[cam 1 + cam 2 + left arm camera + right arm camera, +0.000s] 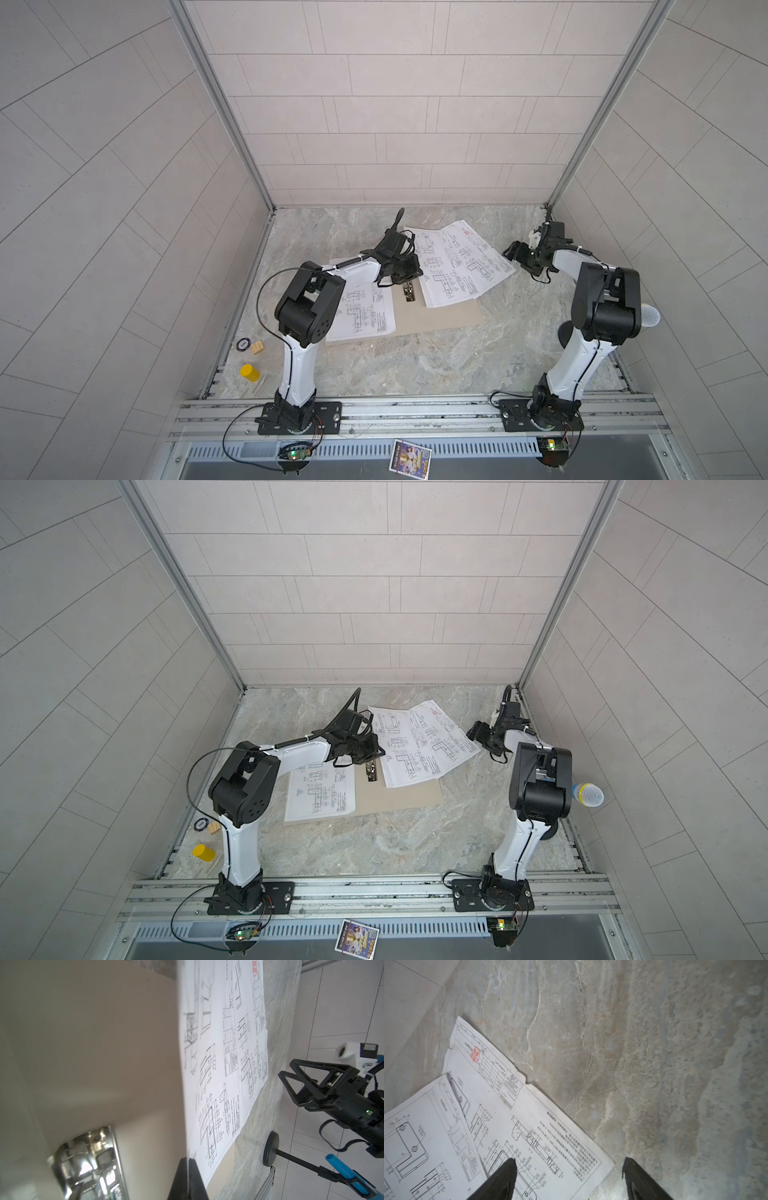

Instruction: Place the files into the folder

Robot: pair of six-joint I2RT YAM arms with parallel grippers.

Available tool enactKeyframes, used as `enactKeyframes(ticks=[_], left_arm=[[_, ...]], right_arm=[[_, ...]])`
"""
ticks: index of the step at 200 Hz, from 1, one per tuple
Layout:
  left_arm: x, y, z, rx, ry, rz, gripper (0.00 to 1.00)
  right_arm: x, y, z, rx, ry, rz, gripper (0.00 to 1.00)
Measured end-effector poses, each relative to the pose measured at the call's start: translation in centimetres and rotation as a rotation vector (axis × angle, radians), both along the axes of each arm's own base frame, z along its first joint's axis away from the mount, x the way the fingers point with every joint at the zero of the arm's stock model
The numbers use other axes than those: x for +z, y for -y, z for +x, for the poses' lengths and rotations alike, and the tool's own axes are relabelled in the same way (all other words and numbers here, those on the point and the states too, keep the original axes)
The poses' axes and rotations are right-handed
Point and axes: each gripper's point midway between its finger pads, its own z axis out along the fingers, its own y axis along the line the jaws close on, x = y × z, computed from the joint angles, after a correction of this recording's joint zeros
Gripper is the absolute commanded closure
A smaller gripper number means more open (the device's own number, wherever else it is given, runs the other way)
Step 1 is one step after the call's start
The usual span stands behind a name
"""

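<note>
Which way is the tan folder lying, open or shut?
Open. The folder lies spread flat on the table, its inner metal clip bare along the spine, with printed sheets lying across it.

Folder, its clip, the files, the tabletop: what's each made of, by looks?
Folder: tan cardboard, matte, by its dull flat face.
Clip: bright metal, mirror-like reflections; probably plated steel.
Files: thin white printer paper with black line drawings, one edge creased and torn.
Tabletop: grey veined marble look, low sheen; real stone or printed laminate cannot be told.
</note>
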Motion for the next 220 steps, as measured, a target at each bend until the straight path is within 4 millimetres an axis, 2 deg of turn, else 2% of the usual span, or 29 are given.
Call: enactKeyframes(ticks=[22,49,168,220], left_arm=[[0.1,-0.6,-0.4,-0.021,0.007,0.03,1.0],[0.2,-0.7,-0.6,-0.04,0.014,0.04,1.0],[-0.9,-2.1,-1.3,-0.078,-0.002,0.112,1.0],[-0.9,-2.1,-1.2,-0.084,0.004,0.115,1.0]], right_arm=[[-0.7,0.1,-0.2,-0.006,-0.038,0.0,0.18],[-1.9,-0.2,-1.5,-0.005,-0.077,0.011,0.18],[-1.5,-2.0,-1.3,0.003,-0.051,0.134,0.23],[-1.6,-3.4,-1.2,0.017,-0.049,0.215,0.36]])
